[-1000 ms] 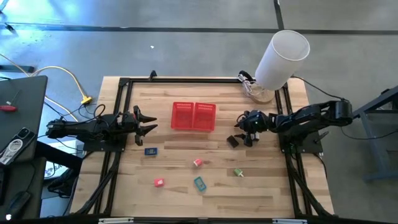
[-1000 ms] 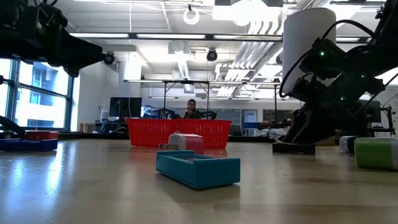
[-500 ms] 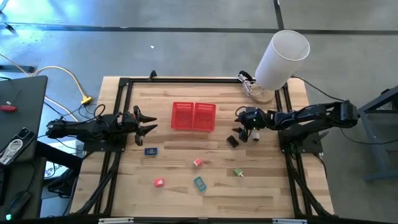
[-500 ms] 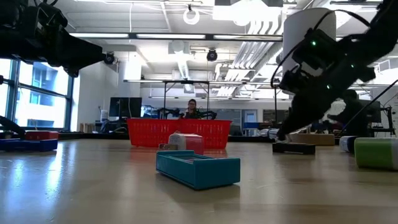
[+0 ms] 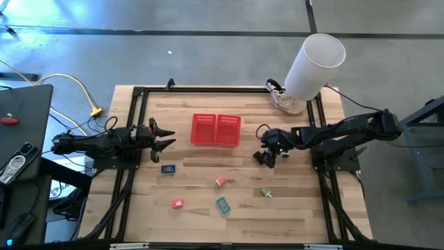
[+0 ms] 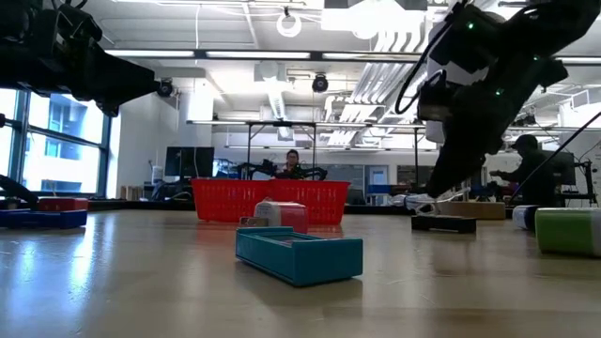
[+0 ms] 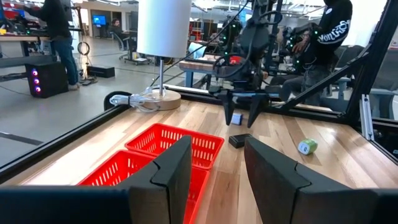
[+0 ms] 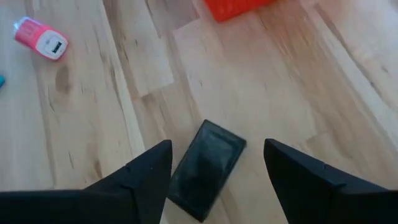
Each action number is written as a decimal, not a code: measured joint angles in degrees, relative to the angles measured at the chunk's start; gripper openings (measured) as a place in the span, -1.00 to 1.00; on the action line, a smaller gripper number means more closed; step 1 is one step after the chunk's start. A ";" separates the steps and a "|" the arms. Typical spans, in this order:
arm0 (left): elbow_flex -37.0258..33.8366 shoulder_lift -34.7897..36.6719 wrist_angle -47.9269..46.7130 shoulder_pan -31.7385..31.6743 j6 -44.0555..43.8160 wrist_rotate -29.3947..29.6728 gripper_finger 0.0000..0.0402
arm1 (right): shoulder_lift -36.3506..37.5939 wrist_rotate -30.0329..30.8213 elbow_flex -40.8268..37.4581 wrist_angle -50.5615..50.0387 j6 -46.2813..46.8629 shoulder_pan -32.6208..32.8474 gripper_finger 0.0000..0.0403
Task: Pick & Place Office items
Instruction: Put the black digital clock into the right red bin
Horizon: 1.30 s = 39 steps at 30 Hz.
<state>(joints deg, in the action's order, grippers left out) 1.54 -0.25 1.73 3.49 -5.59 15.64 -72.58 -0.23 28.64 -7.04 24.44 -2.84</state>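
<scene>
Right of the red mesh basket (image 5: 216,130), the right pincer (image 5: 266,147) hangs with its fingers spread over the black item (image 5: 259,158), which lies flat on the tabletop (image 5: 305,201) between them, not gripped. The dark blue (image 5: 168,168), pale pink (image 5: 220,182), red-pink (image 5: 177,203), teal (image 5: 223,205) and green (image 5: 266,192) items lie scattered nearer the front edge. The left pincer (image 5: 166,137) waits parted and holding nothing, left of the basket.

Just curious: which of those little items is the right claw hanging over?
The flat black item, lying between the open right gripper's fingers beside the red basket; the coloured ones lie farther off.
</scene>
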 joint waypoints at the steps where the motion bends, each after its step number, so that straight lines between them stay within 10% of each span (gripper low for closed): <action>1: 0.00 0.00 -0.04 0.00 -0.02 0.00 -0.30 | -0.02 0.56 0.00 -0.16 0.99 0.56 0.20; 39: 0.00 -3.99 -0.43 0.02 -1.72 -0.68 -0.30 | -14.75 6.19 0.17 9.85 0.49 3.01 0.20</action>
<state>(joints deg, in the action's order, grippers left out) 1.54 -4.24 1.30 3.51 -7.31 14.96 -87.33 5.96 28.82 2.81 24.93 0.16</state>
